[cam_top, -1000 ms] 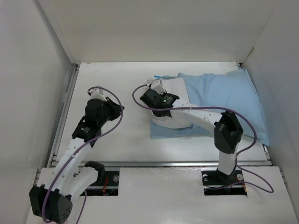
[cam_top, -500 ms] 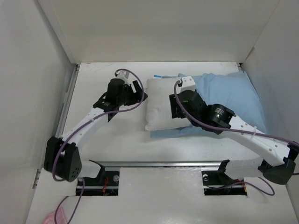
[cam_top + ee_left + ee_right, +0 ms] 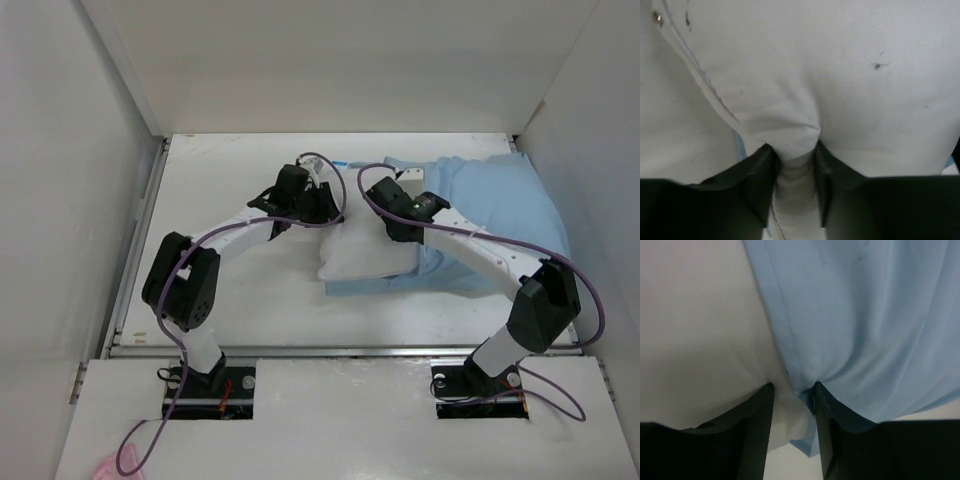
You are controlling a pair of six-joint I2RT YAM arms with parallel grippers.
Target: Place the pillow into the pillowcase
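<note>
The white pillow (image 3: pixel 362 256) lies mid-table, its right part inside the light blue pillowcase (image 3: pixel 495 200), which spreads to the right. My left gripper (image 3: pixel 326 207) sits at the pillow's far left edge. In the left wrist view it (image 3: pixel 793 150) is shut on a bunched fold of the white pillow (image 3: pixel 840 75). My right gripper (image 3: pixel 396 218) is at the pillowcase mouth. In the right wrist view it (image 3: pixel 792 390) is shut on the hem of the pillowcase (image 3: pixel 865 315) together with a bit of white pillow (image 3: pixel 700 330).
The white table (image 3: pixel 230 290) is enclosed by white walls on the left (image 3: pixel 90 200), back and right. A metal rail (image 3: pixel 340 350) runs along the near edge. The pillow's small blue tag (image 3: pixel 340 164) shows behind the left gripper.
My left gripper has moved right from the bare table onto the pillow's left edge and taken hold of it. My right arm has changed pose, and less of the pillow shows.
</note>
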